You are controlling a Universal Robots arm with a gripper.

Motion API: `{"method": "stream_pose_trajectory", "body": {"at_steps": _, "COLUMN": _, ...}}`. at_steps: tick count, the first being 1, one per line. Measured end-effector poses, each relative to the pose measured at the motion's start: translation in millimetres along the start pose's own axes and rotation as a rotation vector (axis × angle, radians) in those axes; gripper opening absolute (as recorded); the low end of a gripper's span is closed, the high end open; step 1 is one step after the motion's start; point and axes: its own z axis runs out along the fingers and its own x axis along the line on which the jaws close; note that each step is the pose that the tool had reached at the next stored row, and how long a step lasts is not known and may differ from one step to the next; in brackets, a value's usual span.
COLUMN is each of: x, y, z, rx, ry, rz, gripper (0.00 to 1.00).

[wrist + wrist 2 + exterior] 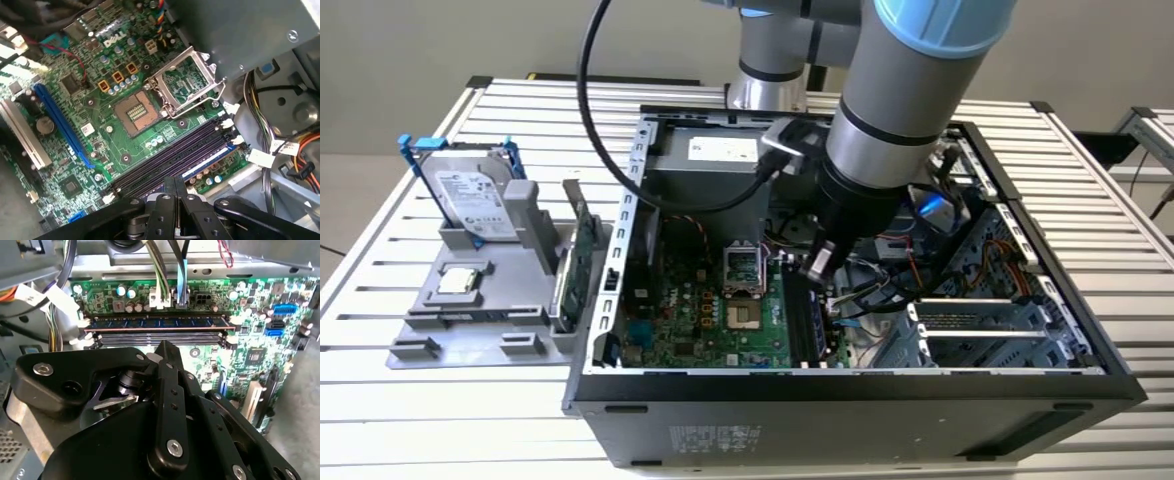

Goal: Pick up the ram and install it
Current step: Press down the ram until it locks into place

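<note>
Ram (pixel 155 323): stood on edge in the memory slot nearest the board's edge connectors in the second wrist view, both ends between the white latches; it looked seated, so the install seemed largely done.
Fingers (pixel 170 212): clenched together with nothing between them, directly above the slot row; judged to be placed for pressing down, not gripping.
Gripper (pixel 821 262): reached down inside the case (pixel 854 385), just above the motherboard (pixel 100 125).
Neighbouring slots (pixel 170 160): dark and unfilled, lying parallel just beside the ram.
Open room: the processor socket (pixel 136 112) on one side, loose cables (pixel 280 145) close on the other; case walls left clearance mainly straight up.
Hard drive (pixel 467 195): upright in its holder on the desk (pixel 400 400), well apart.
</note>
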Motion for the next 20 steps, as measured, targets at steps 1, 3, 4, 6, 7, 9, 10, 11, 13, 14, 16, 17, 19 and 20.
{"method": "stream_pose_trajectory", "body": {"at_steps": 1, "x": 0.0, "y": 0.0, "z": 0.0, "rx": 0.0001, "ry": 0.0006, "rz": -0.013, "gripper": 0.00}}
{"method": "stream_pose_trajectory", "body": {"at_steps": 3, "x": -0.1, "y": -0.1, "z": 0.1, "rx": 0.0004, "ry": 0.0018, "rz": -0.039, "gripper": 0.00}}
{"method": "stream_pose_trajectory", "body": {"at_steps": 4, "x": -0.1, "y": -0.1, "z": 0.1, "rx": 0.0005, "ry": 0.0024, "rz": -0.052, "gripper": 0.00}}
{"method": "stream_pose_trajectory", "body": {"at_steps": 6, "x": -0.3, "y": -0.4, "z": 0.1, "rx": 0.0006, "ry": 0.0035, "rz": -0.077, "gripper": 0.00}}
{"method": "stream_pose_trajectory", "body": {"at_steps": 7, "x": -0.3, "y": -0.5, "z": 0.1, "rx": 0.0006, "ry": 0.0040, "rz": -0.090, "gripper": 0.00}}
{"method": "stream_pose_trajectory", "body": {"at_steps": 9, "x": -0.3, "y": -0.5, "z": 0.3, "rx": 0.0006, "ry": 0.0048, "rz": -0.120, "gripper": 0.00}}
{"method": "stream_pose_trajectory", "body": {"at_steps": 10, "x": -0.3, "y": -0.5, "z": 0.4, "rx": 0.0006, "ry": 0.0053, "rz": -0.136, "gripper": 0.00}}
{"method": "stream_pose_trajectory", "body": {"at_steps": 11, "x": -0.4, "y": -0.5, "z": 0.5, "rx": 0.0007, "ry": 0.0058, "rz": -0.152, "gripper": 0.00}}
{"method": "stream_pose_trajectory", "body": {"at_steps": 13, "x": -0.4, "y": -0.6, "z": 0.7, "rx": 0.0007, "ry": 0.0071, "rz": -0.188, "gripper": 0.00}}
{"method": "stream_pose_trajectory", "body": {"at_steps": 14, "x": -0.4, "y": -0.6, "z": 0.9, "rx": 0.0008, "ry": 0.0077, "rz": -0.204, "gripper": 0.00}}
{"method": "stream_pose_trajectory", "body": {"at_steps": 16, "x": -0.3, "y": -0.6, "z": 1.1, "rx": 0.0004, "ry": 0.0080, "rz": -0.238, "gripper": 0.00}}
{"method": "stream_pose_trajectory", "body": {"at_steps": 17, "x": -0.3, "y": -0.6, "z": 1.2, "rx": -0.0003, "ry": 0.0066, "rz": -0.254, "gripper": 0.00}}
{"method": "stream_pose_trajectory", "body": {"at_steps": 19, "x": -0.4, "y": -0.6, "z": 1.6, "rx": -0.0015, "ry": 0.0023, "rz": -0.285, "gripper": 0.00}}
{"method": "stream_pose_trajectory", "body": {"at_steps": 20, "x": -0.4, "y": -0.6, "z": 1.8, "rx": -0.0021, "ry": 0.0008, "rz": -0.300, "gripper": 0.00}}
